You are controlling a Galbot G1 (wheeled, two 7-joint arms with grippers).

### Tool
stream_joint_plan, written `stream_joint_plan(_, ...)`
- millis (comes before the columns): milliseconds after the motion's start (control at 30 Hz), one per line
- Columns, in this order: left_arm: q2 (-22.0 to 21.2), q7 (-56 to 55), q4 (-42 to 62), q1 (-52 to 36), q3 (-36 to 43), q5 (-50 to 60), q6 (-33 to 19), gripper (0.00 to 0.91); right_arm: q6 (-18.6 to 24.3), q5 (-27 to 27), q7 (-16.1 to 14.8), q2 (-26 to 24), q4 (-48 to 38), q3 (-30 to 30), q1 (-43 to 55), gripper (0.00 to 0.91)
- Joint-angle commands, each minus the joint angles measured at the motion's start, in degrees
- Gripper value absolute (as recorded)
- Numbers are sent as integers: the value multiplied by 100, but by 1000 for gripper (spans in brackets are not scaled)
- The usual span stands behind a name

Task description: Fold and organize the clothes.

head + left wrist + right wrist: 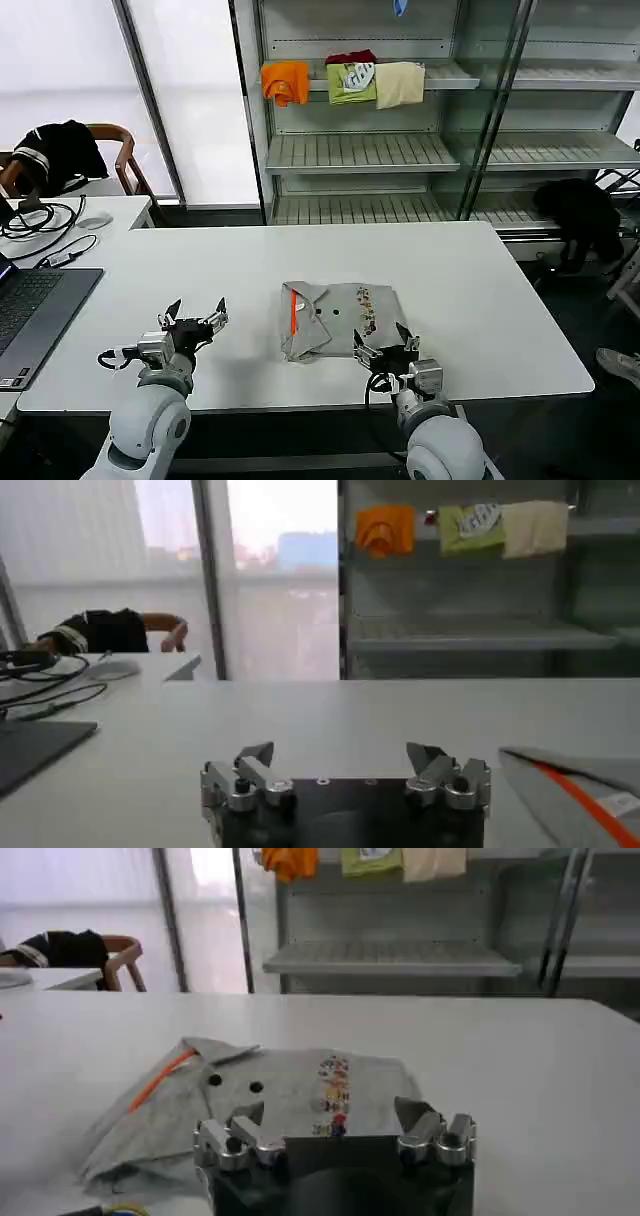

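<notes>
- Table (480, 290): white, wide, bare toward its far edge and right corners.
- Shelves (360, 150): beyond the far edge, with orange, green and cream folded garments on an upper tier.
- Laptop (30, 310): at the left edge, cables behind it.
- Shirt (335, 318): light grey, folded, near the middle of the front edge; orange neck strip on its left part, small print toward its right.
- Left gripper (196, 314): near the front edge, left of the shirt and apart from it; fingers spread wide, holding nothing.
- Right gripper (382, 340): at the shirt's front right corner, raised clear of it; fingers wide apart, nothing between them.
</notes>
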Motion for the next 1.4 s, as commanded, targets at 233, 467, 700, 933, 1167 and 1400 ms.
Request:
stream_joint_plan(233,2,15,11,27,6,13,-1,907,-3,914,374,-32,-244,-22,-69,907)
stream_joint_plan(467,1,17,-6,36,11,8,-1,907,-5,1026,434,-68,-279,-9,-107,907)
stream_joint_plan(700,13,27,-23,65,-17,-4,-2,907,-11,1164,496,-92,-196,64,-114,907)
stream_joint_plan(933,19,25,-34,55,-18,-6,-2,907,-10,1503,577,-67,34,242,25,907)
stream_joint_plan(1167,-23,13,-44,77,-11,12,0,907,-2,816,457,423,-109,141,492,907)
stream_joint_plan(1400,-40,15,-59,121,-24,22,0,907,-13,1271,733,955,-874,-88,808,907)
